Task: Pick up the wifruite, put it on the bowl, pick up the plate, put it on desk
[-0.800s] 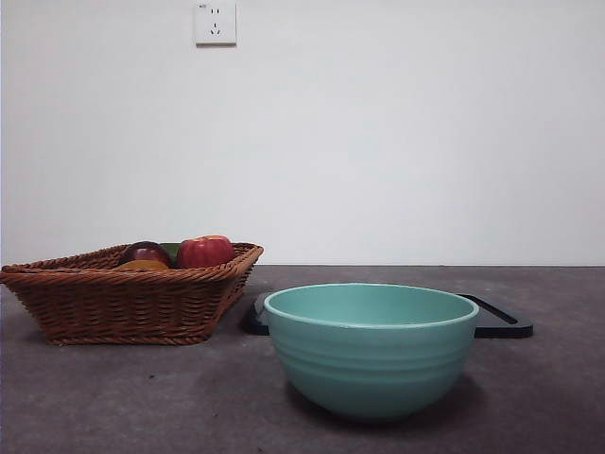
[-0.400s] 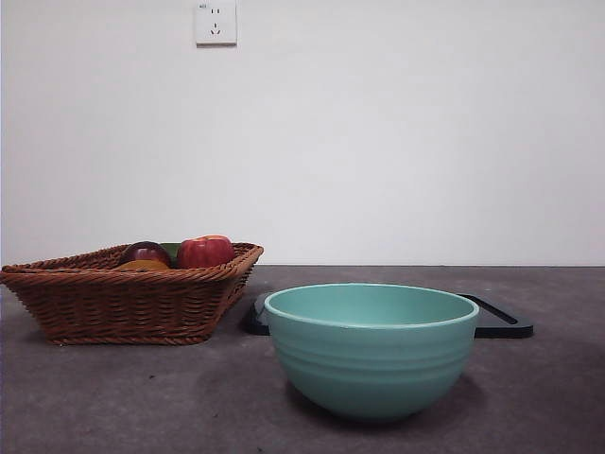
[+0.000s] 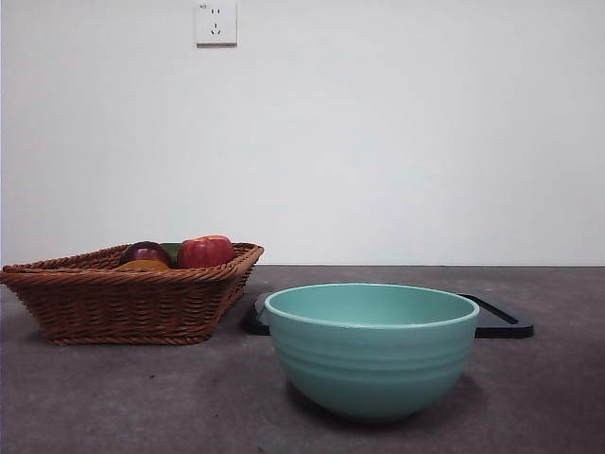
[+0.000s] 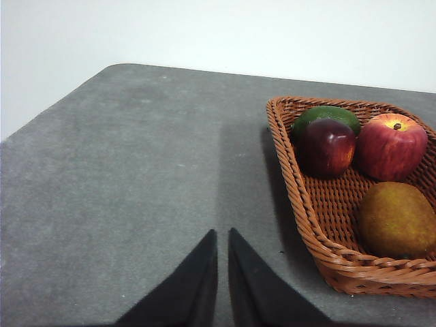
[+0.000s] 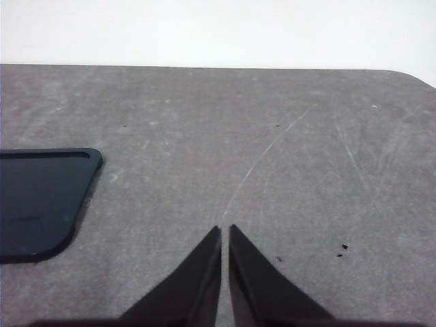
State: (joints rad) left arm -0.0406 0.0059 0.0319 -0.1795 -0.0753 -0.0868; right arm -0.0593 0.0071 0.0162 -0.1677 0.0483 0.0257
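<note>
The wifruite (image 4: 397, 219), dull orange-yellow, lies in a wicker basket (image 4: 320, 238) beside a red apple (image 4: 392, 145) and a dark maroon fruit (image 4: 328, 148). In the front view only a sliver of the wifruite (image 3: 142, 266) shows over the basket rim (image 3: 123, 303). The teal bowl (image 3: 371, 348) stands in front, holding nothing that I can see. Behind it lies the flat black plate (image 3: 501, 323), whose corner (image 5: 37, 201) shows in the right wrist view. My left gripper (image 4: 221, 231) hangs shut over the bare desk (image 3: 113, 397), short of the basket. My right gripper (image 5: 225, 227) is shut over the desk beside the plate.
A green fruit (image 4: 325, 116) sits at the far end of the basket. A white wall with a socket (image 3: 216, 23) closes off the back of the table. The desk's rounded corners show in both wrist views.
</note>
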